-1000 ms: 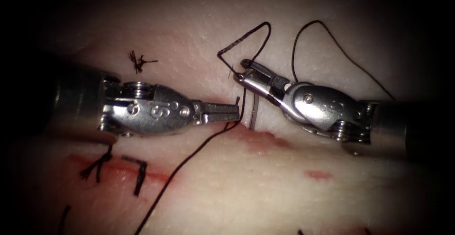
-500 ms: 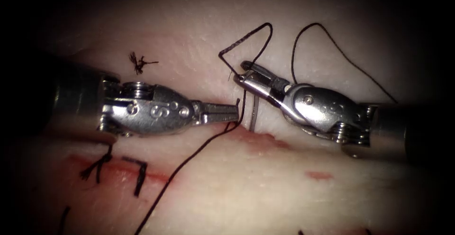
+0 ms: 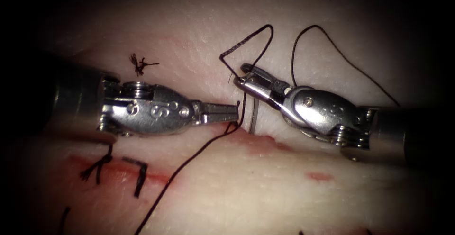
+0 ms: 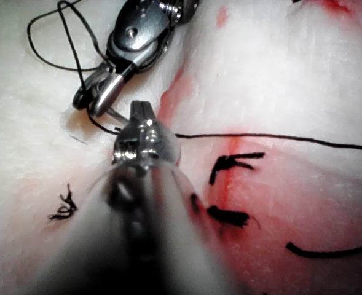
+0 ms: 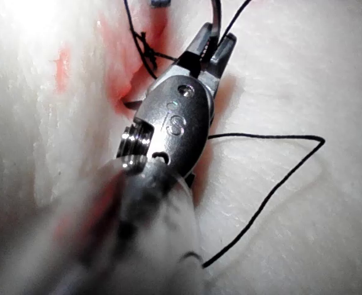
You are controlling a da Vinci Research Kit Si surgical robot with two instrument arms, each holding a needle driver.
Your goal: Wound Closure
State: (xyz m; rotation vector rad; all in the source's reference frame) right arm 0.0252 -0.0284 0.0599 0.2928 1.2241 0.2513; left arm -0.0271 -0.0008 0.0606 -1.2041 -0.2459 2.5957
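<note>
Between both tool tips, needle [image 3: 254, 115] upright in tissue [image 3: 265, 183]. Right tool [image 3: 245, 73] slightly parted, seemingly on needle's upper end; left tool [image 3: 235, 112] closed, apparently pinching thread [image 3: 189, 157].

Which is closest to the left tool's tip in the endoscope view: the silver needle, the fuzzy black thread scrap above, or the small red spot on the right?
1. Silver curved needle, just right of the left tool.
2. Fuzzy black thread scrap, up-left.
3. Small red spot, lower right.

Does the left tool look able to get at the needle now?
Probably: the needle, held by the right tool and entering the tissue, stands just beyond the left tool, whose jaws hold thread crossing between.
</note>
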